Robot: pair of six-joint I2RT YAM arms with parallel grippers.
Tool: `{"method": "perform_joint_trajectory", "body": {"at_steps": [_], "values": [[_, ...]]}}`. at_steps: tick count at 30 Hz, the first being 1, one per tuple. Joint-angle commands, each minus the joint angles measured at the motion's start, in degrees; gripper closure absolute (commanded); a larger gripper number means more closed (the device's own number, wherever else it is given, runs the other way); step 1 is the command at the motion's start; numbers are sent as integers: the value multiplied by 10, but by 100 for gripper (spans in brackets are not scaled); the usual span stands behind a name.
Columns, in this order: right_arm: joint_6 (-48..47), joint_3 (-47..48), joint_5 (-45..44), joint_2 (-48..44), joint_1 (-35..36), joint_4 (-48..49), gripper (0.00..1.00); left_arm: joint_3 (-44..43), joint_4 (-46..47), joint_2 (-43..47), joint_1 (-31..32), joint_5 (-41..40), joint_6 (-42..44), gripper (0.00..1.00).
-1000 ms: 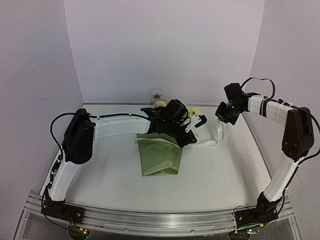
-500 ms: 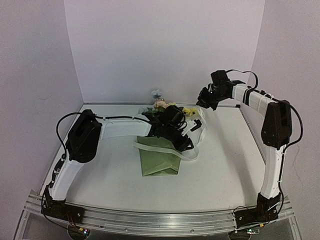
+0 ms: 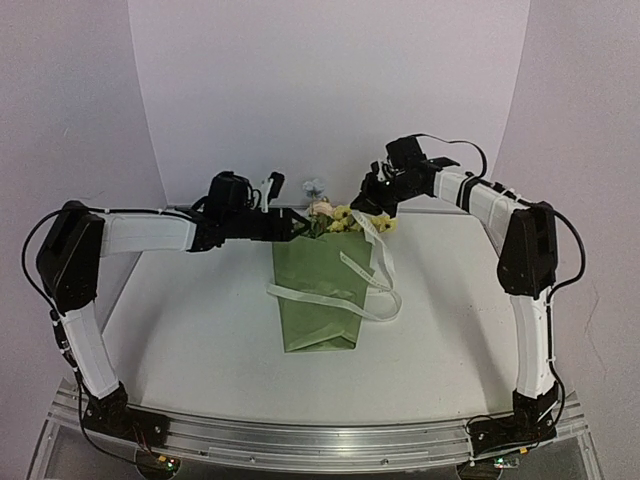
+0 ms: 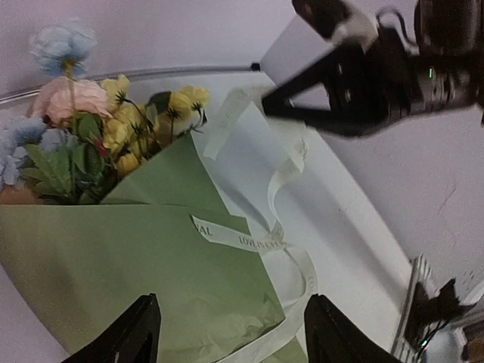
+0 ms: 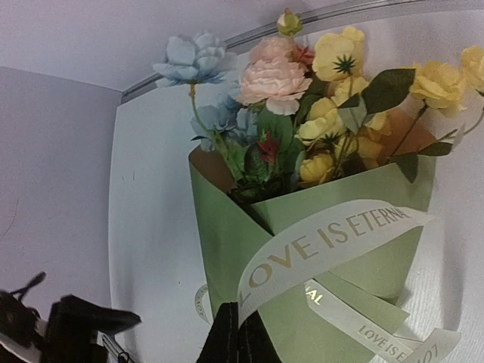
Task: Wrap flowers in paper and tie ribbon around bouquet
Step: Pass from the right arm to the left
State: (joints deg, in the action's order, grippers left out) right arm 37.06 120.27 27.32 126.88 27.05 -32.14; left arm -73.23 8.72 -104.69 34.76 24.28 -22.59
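Note:
The bouquet lies mid-table, its olive-green paper (image 3: 318,300) wrapped as a cone around the flowers (image 3: 335,215), blooms toward the back wall. The cream ribbon (image 3: 372,272) loops loosely over the cone and onto the table on its right. My right gripper (image 3: 372,200) hovers at the cone's top right, shut on one ribbon end (image 5: 325,234), which rises from the cone to its fingertips (image 5: 234,336). My left gripper (image 3: 292,222) hangs at the cone's top left, open, nothing between its fingers (image 4: 144,329). Below it lie the paper (image 4: 136,265) and the ribbon (image 4: 242,240).
Lilac walls close the table (image 3: 200,320) at the back and both sides. An aluminium rail (image 3: 320,445) with the arm bases runs along the near edge. The left arm's forearm (image 3: 150,232) stretches along the back left.
My left gripper has let go, opened, and pulled back left off the cone. My right gripper has carried the ribbon end left, from the right side to the cone's top right.

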Motion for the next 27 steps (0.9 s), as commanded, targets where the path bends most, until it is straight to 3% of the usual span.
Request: {"method": "perform_joint_trajectory", "body": {"at_steps": [1,6,14,19,27], "values": [[-53,32,35,19,46,1,100,79,117,28,-48,50,-186,28],[-125,0,19,1,105,2,100,135,252,-4,-101,134,-366,22],[-191,-22,31,-4,142,1,99,131,437,-79,-105,194,-559,15],[-210,-31,31,-6,148,-1,97,106,479,-126,-101,212,-617,13],[-229,-28,23,-1,156,-9,96,48,447,-171,-77,236,-645,17]]}}
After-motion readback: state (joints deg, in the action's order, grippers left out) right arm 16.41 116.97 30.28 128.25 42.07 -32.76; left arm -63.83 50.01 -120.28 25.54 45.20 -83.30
